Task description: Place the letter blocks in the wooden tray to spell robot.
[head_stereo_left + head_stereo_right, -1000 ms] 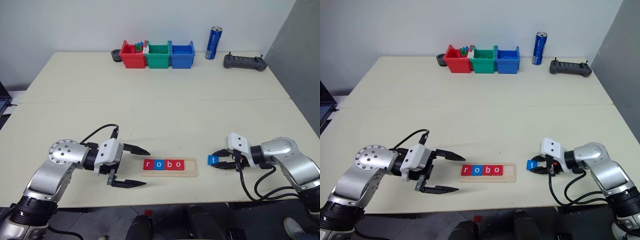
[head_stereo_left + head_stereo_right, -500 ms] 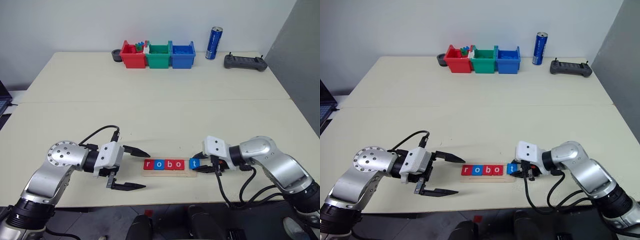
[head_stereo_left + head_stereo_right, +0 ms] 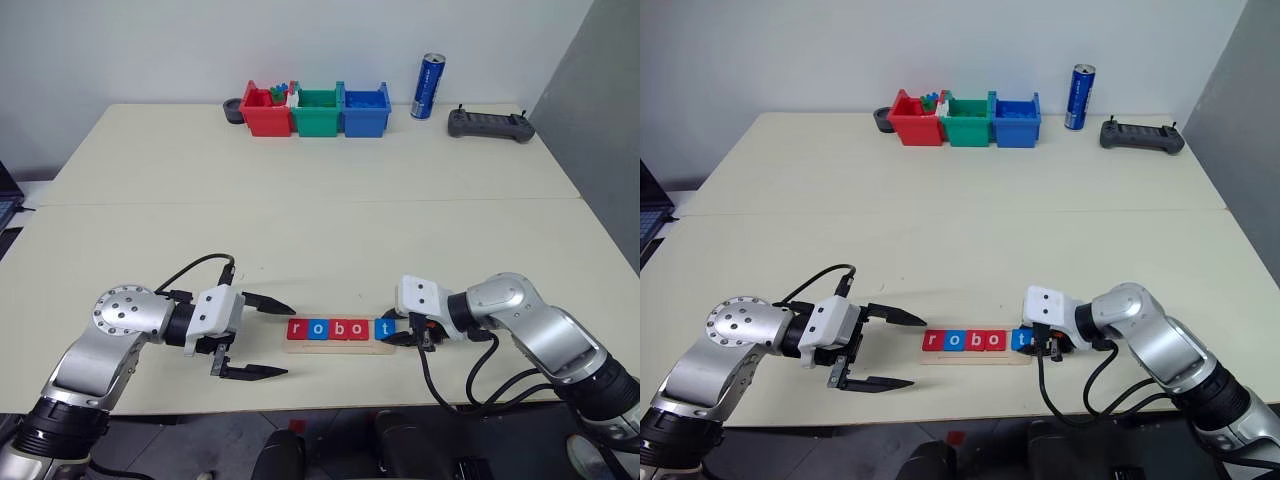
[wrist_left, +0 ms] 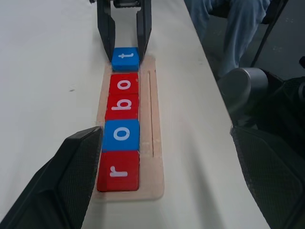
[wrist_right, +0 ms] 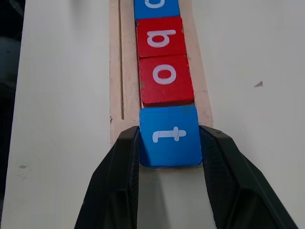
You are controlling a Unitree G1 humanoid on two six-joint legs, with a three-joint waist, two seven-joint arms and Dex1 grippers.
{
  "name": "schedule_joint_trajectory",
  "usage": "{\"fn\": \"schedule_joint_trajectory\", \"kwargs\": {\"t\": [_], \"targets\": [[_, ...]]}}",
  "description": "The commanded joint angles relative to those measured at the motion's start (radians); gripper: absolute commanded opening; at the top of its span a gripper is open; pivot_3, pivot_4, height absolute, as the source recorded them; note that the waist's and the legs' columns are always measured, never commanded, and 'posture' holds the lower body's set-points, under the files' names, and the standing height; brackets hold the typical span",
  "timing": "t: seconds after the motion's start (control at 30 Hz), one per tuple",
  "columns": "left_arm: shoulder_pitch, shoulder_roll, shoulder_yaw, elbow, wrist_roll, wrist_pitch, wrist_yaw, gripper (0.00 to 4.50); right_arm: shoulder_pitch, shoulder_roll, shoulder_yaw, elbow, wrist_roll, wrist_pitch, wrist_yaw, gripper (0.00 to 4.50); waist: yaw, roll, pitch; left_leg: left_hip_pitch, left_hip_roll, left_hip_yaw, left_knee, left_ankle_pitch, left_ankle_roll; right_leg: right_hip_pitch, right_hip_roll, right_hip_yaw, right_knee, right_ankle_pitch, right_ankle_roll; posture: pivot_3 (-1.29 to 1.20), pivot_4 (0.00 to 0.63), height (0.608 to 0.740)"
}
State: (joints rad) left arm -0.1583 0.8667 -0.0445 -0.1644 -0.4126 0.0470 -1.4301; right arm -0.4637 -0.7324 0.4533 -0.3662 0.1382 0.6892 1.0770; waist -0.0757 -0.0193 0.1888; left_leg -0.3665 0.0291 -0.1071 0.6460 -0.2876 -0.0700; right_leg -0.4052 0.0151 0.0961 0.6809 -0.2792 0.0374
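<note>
1. I see my left gripper (image 3: 262, 337) spread wide, empty, just left of the wooden tray (image 3: 340, 347).
2. Red r (image 4: 118, 171), blue o (image 4: 121, 135), red b (image 4: 124, 106) and red o (image 4: 125, 84) sit in the tray.
3. My right gripper (image 5: 169, 157) pinches the blue t (image 5: 170, 135) at the tray's right end, a small gap short of the last o.

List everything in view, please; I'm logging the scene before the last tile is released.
letter blocks: five, r red, o blue, b red, o red, t blue; in a row on the tray, t at its right end.
wooden tray: one, pale; front of table.
bins: three, red, green, blue; far edge.
can: one, blue; right of the bins.
controller: one, dark; far right.
table: one, cream.
left gripper: open, left of the tray.
right gripper: fingers clamping t.
</note>
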Motion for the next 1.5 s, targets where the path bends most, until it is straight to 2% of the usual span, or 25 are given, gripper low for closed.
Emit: {"fn": "schedule_joint_trajectory", "kwargs": {"t": [0.03, 0.23, 0.5, 0.53, 0.67, 0.8, 1.13, 1.5], "targets": [[0.007, -0.003, 0.010, -0.002, 0.001, -0.032, -0.005, 4.50, -0.026, 0.007, -0.003, -0.012, -0.001, 0.009, -0.003, 1.45, 0.000, 0.000, 0.000, 0.000, 0.000, 0.000, 0.000, 0.000, 0.000, 0.000, 0.000, 0.000, 0.000, 0.000, 0.000, 0.00, 0.150, 0.740], [0.014, -0.002, 0.008, -0.009, 0.000, -0.037, 0.001, 4.50, -0.031, 0.010, 0.002, -0.007, -0.005, 0.019, -0.007, 1.45, 0.001, 0.000, 0.000, 0.000, 0.000, 0.000, 0.000, 0.000, 0.000, 0.000, 0.000, 0.000, 0.000, 0.000, 0.000, 0.00, 0.150, 0.740], [0.014, -0.003, 0.007, 0.002, 0.001, -0.047, -0.001, 4.50, -0.050, 0.025, -0.032, -0.046, 0.039, 0.075, -0.010, 4.26, 0.001, 0.000, 0.000, 0.000, 0.000, 0.000, 0.000, 0.000, 0.000, 0.000, 0.000, 0.000, 0.000, 0.000, 0.000, 0.00, 0.150, 0.740], [0.015, -0.003, 0.008, 0.003, 0.001, -0.048, -0.001, 4.50, -0.055, 0.027, -0.053, -0.066, 0.061, 0.101, -0.009, 4.48, 0.001, 0.000, 0.000, 0.000, 0.000, 0.000, 0.000, 0.000, 0.000, 0.000, 0.000, 0.000, 0.000, 0.000, 0.000, 0.00, 0.150, 0.740], [0.020, -0.003, 0.010, 0.011, 0.003, -0.056, -0.002, 4.50, -0.060, 0.014, -0.103, -0.119, 0.107, 0.149, -0.015, 4.48, 0.001, 0.000, 0.000, 0.000, 0.000, 0.000, 0.000, 0.000, 0.000, 0.000, 0.000, 0.000, 0.000, 0.000, 0.000, 0.00, 0.150, 0.740], [0.024, -0.004, 0.010, 0.021, 0.005, -0.064, -0.003, 4.50, -0.032, -0.019, -0.102, -0.124, 0.067, 0.099, -0.047, 3.54, 0.001, 0.000, 0.000, 0.000, 0.000, 0.000, 0.000, 0.000, 0.000, 0.000, 0.000, 0.000, 0.000, 0.000, 0.000, 0.00, 0.150, 0.740], [0.006, -0.002, 0.003, -0.015, 0.000, -0.032, 0.016, 4.50, -0.021, -0.046, -0.037, -0.070, -0.043, -0.016, -0.076, 0.02, 0.000, 0.000, 0.000, 0.000, 0.000, 0.000, 0.000, 0.000, 0.000, 0.000, 0.000, 0.000, 0.000, 0.000, 0.000, 0.00, 0.150, 0.740], [-0.009, 0.001, 0.007, -0.045, -0.004, 0.014, 0.025, 4.50, -0.035, -0.032, 0.014, -0.050, -0.094, -0.034, -0.059, 0.02, 0.001, 0.000, 0.000, 0.000, 0.000, 0.000, 0.000, 0.000, 0.000, 0.000, 0.000, 0.000, 0.000, 0.000, 0.000, 0.00, 0.150, 0.740]]}}
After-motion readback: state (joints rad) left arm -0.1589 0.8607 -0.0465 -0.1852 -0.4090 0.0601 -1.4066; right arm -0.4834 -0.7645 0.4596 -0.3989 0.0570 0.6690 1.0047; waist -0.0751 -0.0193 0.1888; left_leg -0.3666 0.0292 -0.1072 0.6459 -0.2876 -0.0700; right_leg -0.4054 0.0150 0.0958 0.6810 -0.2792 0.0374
